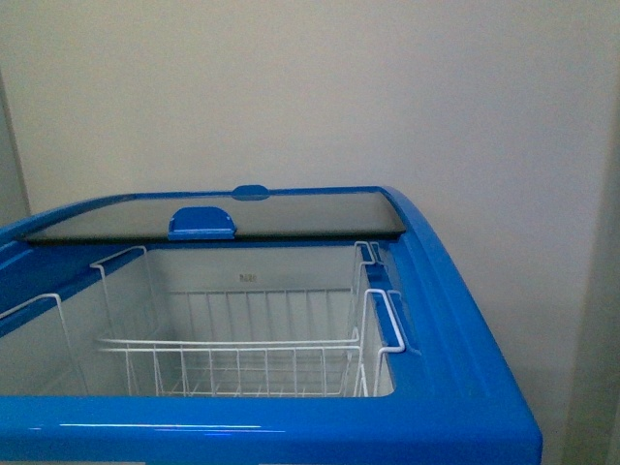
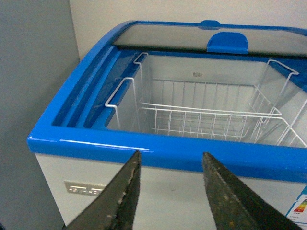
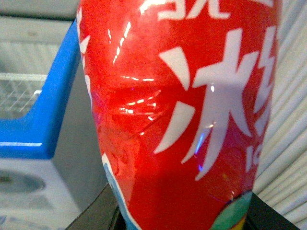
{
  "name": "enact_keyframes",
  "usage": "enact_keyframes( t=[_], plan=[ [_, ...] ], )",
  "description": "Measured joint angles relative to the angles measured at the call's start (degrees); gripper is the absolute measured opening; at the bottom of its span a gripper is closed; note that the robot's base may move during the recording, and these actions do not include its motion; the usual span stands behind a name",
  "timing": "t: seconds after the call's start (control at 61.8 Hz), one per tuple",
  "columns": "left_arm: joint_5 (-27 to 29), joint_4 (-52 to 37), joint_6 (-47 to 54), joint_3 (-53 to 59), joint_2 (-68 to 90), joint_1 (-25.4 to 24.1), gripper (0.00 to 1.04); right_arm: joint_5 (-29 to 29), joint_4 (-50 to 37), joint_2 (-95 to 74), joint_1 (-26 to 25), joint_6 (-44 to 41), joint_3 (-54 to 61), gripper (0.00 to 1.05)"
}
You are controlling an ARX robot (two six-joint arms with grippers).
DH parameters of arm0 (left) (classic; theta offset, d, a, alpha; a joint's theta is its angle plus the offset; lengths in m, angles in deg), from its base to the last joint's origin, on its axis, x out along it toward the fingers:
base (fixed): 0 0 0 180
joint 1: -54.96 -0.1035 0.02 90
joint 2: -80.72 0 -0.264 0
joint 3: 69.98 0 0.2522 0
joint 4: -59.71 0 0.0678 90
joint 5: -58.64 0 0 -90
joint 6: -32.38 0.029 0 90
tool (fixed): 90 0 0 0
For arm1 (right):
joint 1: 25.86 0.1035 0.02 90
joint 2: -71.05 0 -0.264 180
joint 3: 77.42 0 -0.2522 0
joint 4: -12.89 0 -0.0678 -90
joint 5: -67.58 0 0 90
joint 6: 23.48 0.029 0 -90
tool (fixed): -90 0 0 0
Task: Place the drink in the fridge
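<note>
Two arms stand at the fridge point(image 1: 291, 426), and only one is loaded.

**Right jaws:** clamped on the drink point(image 3: 182, 120). Its red label with white characters fills the right wrist view, and a dark jaw face shows on either side of it. The cap and the liquid are out of frame.

**Left jaws:** spread apart and holding nothing. They are poised outside the front wall, and the blue rim point(image 2: 168, 153) shows through the gap between them.

Neither arm appears in the front view, nor does the drink.

**Key relation:** the drink is outside the cabinet, beside a corner of the rim. The white interior shows beyond that corner in the right wrist view. The drink's long axis runs across the closing line of the jaws. Judged against the level rim, it stands close to upright.

**Target:** the glass lid point(image 1: 223, 215) sits at the rear, so the front of the cavity is open. A wire basket point(image 1: 232, 358) hangs inside with nothing in it.

**Reading:** the right arm is the carrier, and the drink has not yet crossed the rim. The coming move probably calls for the drink's base to pass above the rim, travel inward over the basket, then descend. The likely fault is the base clipping the rim. The left jaws face the opening more squarely but seem to have no part in the transfer.
</note>
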Motion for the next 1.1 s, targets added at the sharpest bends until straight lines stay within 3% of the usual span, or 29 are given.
enact_keyframes(
  t=[0.049,0.146,0.21,0.34,0.518,0.793,0.955,1.036,1.101],
  plan=[
    [0.2,0.5,0.1,1.1,-1.2,0.0,0.28,9.1,-1.2,-4.0,-5.9,-0.9,-2.6,0.37],
    [0.1,1.2,0.2,2.1,-2.9,-0.1,0.14,19.2,-7.4,-10.7,-12.9,-4.8,-6.8,0.37],
    [0.1,2.1,0.3,3.0,-5.0,-0.1,0.03,29.0,-14.8,-21.1,-19.2,-13.4,-15.4,0.37],
    [0.1,4.0,0.3,4.3,-8.2,-0.1,0.03,37.0,-14.7,-39.8,-18.7,-28.7,-32.4,0.37],
    [0.1,6.2,0.4,5.2,-11.3,-0.1,0.03,39.9,-9.4,-58.8,-11.5,-42.3,-49.1,0.37],
    [0.1,7.4,0.4,6.9,-15.1,-0.1,0.03,43.9,-5.7,-71.7,-3.1,-52.5,-58.3,0.37],
    [0.1,9.5,0.4,6.9,-17.1,-0.1,0.03,43.1,-3.6,-79.8,-0.3,-56.5,-62.3,0.37],
    [0.1,17.6,0.4,6.9,-23.3,-0.1,0.03,42.5,-3.5,-83.9,0.2,-58.8,-64.3,0.37],
    [0.2,19.3,0.4,6.9,-26.0,-0.1,0.03,42.1,-3.5,-86.0,0.1,-59.9,-65.4,0.37]
  ],
)
